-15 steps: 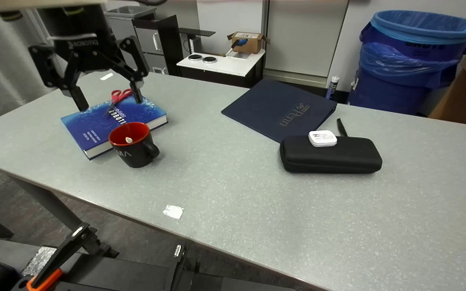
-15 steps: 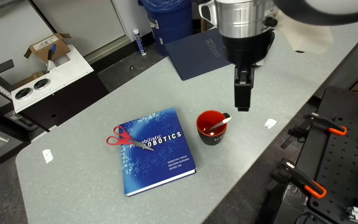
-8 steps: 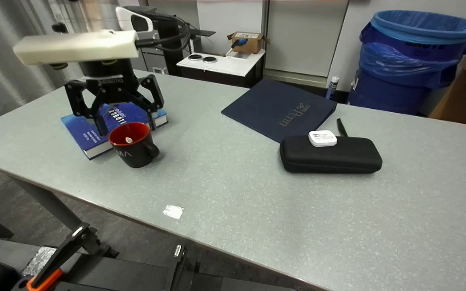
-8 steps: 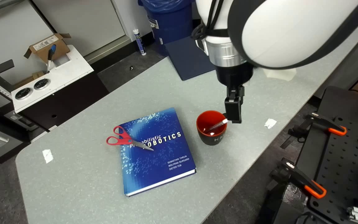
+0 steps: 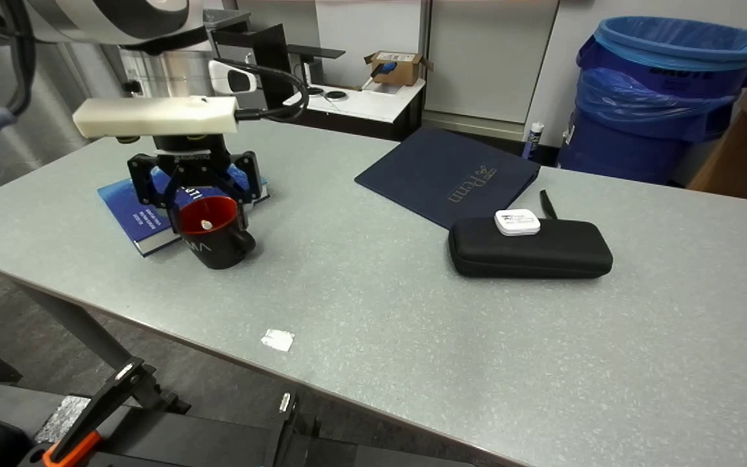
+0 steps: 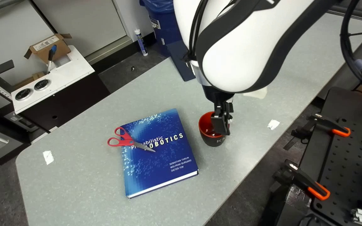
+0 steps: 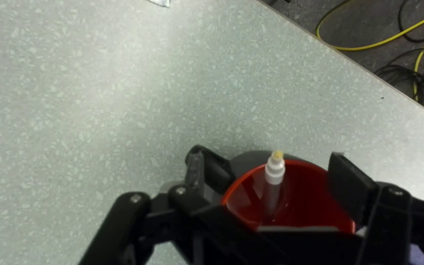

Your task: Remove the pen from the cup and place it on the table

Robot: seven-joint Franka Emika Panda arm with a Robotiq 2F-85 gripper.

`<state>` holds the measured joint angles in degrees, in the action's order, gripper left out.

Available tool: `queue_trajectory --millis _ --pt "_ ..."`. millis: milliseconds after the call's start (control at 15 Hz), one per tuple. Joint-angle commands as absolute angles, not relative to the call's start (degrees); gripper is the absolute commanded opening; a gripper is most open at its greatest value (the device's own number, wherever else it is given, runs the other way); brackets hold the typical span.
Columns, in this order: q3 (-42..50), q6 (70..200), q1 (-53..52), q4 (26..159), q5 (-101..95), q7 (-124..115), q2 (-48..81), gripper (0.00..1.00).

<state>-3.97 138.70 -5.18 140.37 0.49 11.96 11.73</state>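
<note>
The pen (image 7: 275, 171), white-ended with a yellowish tip, leans in the cup (image 7: 307, 191), its end at the rim. The cup has a red inside and a dark outside, and stands upright on the light grey table (image 5: 360, 292). It shows in both exterior views (image 5: 218, 250) (image 6: 211, 140). In an exterior view the pen's pale end (image 5: 206, 225) shows inside the cup. My gripper (image 7: 267, 158) is open and points down over the cup, with one finger on each side of the pen, touching nothing I can make out. In an exterior view my gripper (image 6: 221, 130) hides the pen.
A blue book (image 6: 162, 157) with red scissors (image 6: 124, 141) on it lies beside the cup. A dark folder (image 5: 451, 175) and a black case (image 5: 529, 256) with a small white tin (image 5: 517, 222) lie farther along. The table edge is near the cup.
My gripper has come down and across to the cup, from above and beside it, and stays open. The cup and pen have not moved.
</note>
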Motion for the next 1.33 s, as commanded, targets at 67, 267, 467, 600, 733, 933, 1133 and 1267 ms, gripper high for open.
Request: queue_trajectory --millis 67,267,467,600,733,933,1133,1267 --pt "-6.15 137.45 -3.66 139.28 4.61 15.14 12.48 0.49" --pt "-6.19 136.66 -3.56 140.63 5.11 14.92 10.23 0.28" --pt "-6.12 136.52 -3.12 141.08 6.77 15.67 9.31 0.05" --pt "-5.92 135.99 -2.67 141.27 8.02 16.81 8.18 0.04" --pt "-5.65 136.07 -2.42 142.24 8.88 17.16 5.94 0.03" --pt "-5.18 137.23 -1.89 144.76 9.82 17.62 1.05 0.03" --pt "-4.31 139.03 -2.03 148.92 11.25 19.42 -6.15 0.03" --pt "-3.00 141.03 -2.40 152.38 12.39 20.09 -11.75 0.03"
